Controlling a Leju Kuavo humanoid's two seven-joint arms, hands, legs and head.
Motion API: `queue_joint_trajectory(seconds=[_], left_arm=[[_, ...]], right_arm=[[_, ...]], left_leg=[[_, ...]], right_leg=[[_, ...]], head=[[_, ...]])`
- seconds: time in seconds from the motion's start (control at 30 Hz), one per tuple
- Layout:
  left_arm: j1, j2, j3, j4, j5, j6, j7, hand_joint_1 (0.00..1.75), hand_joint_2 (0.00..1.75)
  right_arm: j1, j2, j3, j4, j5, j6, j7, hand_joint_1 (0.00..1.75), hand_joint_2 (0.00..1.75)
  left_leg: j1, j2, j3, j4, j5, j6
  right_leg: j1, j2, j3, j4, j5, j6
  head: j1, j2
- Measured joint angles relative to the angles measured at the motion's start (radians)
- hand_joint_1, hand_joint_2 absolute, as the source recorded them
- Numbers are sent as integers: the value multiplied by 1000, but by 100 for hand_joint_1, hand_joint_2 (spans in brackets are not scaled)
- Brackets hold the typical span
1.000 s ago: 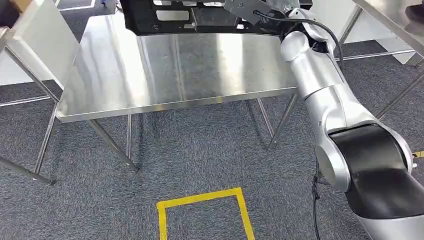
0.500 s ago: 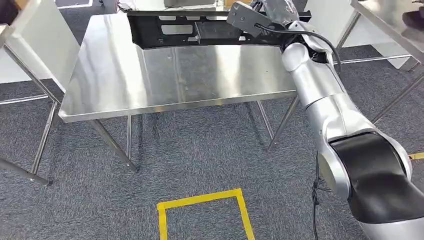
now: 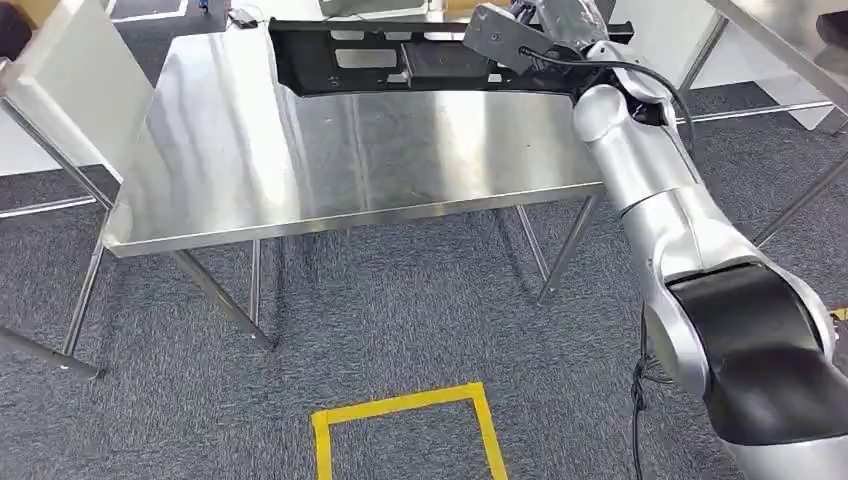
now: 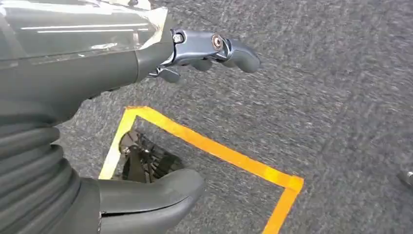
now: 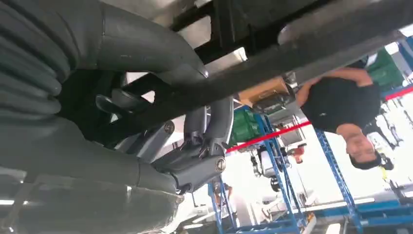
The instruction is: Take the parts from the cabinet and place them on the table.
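A long black plastic part [image 3: 400, 62] with several cut-outs stretches across the far edge of the steel table [image 3: 330, 160]. My right hand [image 3: 556, 18] grips the part's right end, the silver arm reaching up from the lower right. In the right wrist view the right hand [image 5: 146, 122] has its fingers [image 5: 214, 122] wrapped round a bar of the black part [image 5: 302, 44]. Whether the part rests on the tabletop or hangs just over it I cannot tell. My left hand [image 4: 97, 68] hangs over the carpet, fingers [image 4: 214, 46] and thumb apart, holding nothing.
A yellow tape square [image 3: 400, 410] marks the grey carpet in front of the table. Other steel tables stand at the left [image 3: 60, 70] and at the far right [image 3: 790, 40]. A person [image 5: 350, 102] in a black top stands beyond the table, near blue shelving [image 5: 272, 146].
My right hand has moved downward, and the black part with it. The black part, cut off by the top edge before, now shows whole over the table's far edge, still in my right hand.
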Motion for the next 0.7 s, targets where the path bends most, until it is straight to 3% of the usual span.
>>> queue_joint_trajectory(seconds=[0.07, 0.1, 0.27, 0.3, 0.33, 0.37, 0.4, 0.47, 0.53, 0.57, 0.63, 0.67, 0.7], left_arm=[[0, 3, 0, 0, 0, 0, 0, 0, 175], [0, 3, 0, 0, 0, 0, 0, 0, 175], [0, 2, 0, 0, 0, 0, 0, 0, 175], [2, 2, 0, 1, 0, 0, 1, 0, 175], [2, 3, 0, 1, 0, 0, 1, 0, 175], [1, 5, 0, 2, 0, 0, 1, 0, 175], [0, 5, 0, 2, 0, 0, 2, 0, 175], [1, 5, 0, 2, 0, 0, 2, 0, 175], [2, 3, 0, 2, 0, 0, 2, 0, 175], [1, 3, 0, 2, 0, 0, 2, 0, 175], [1, 3, 0, 2, 0, 0, 2, 0, 175], [1, 2, 0, 2, 0, 0, 2, 0, 175], [3, 0, 0, 2, 0, 0, 2, 0, 175]], right_arm=[[0, 5, 3, 0, 0, -1, -1, 175, 175], [1, 6, 3, 1, 0, -1, -1, 175, 175], [1, 6, 3, 1, 0, -1, -1, 175, 175], [4, 9, 5, 2, 1, -1, -1, 175, 175], [4, 11, 7, 2, 2, -1, -1, 175, 175], [-2, 13, 9, 2, 1, -3, -1, 175, 175], [-2, 13, 9, 2, 1, -6, -1, 175, 175], [2, 12, 9, 2, 2, -6, -1, 175, 175], [2, 7, 8, 2, 2, -6, -1, 175, 175], [0, 8, 9, 2, 2, -6, -1, 175, 175], [4, 3, 9, 2, 0, -6, -2, 175, 175], [8, 1, 9, 3, 0, -6, -2, 175, 175], [13, -2, 9, 3, 0, -6, -1, 175, 175]], left_leg=[[6, 12, -88, 158, -60, -12], [7, 13, -115, 199, -72, -14], [7, 13, -124, 211, -75, -14], [10, 16, -173, 252, -52, -14], [9, 17, -96, 45, 102, 4], [-9, 23, -42, -39, 108, 23], [-10, 26, -33, -51, 92, 30], [-12, 22, -22, -65, 85, 42], [-5, 14, 6, -84, 86, 46], [-5, 14, 11, -86, 82, 53], [-5, 9, 22, -86, 69, 60], [-5, 5, 30, -86, 62, 59], [-5, 1, 39, -86, 55, 58]], right_leg=[[3, 0, 11, 0, -9, -12], [4, 0, 13, 0, -14, -12], [4, 0, 14, 0, -14, -12], [7, 0, 27, 0, -26, -11], [9, -2, 65, 0, -52, -7], [18, -5, 81, -10, -67, 4], [15, -6, 80, -14, -67, 8], [21, -8, 92, -6, -56, 28], [18, -8, 65, 39, -66, 31], [18, -8, 22, 107, -75, 27], [17, -8, -80, 256, -124, 26], [17, -7, -117, 298, -144, 26], [17, -8, -136, 300, -144, 28]], head=[[0, 0], [0, 0], [0, 0], [0, 0], [0, 0], [1, 0], [0, 0], [1, 0], [3, 0], [2, 0], [3, 0], [3, 0], [3, 0]])
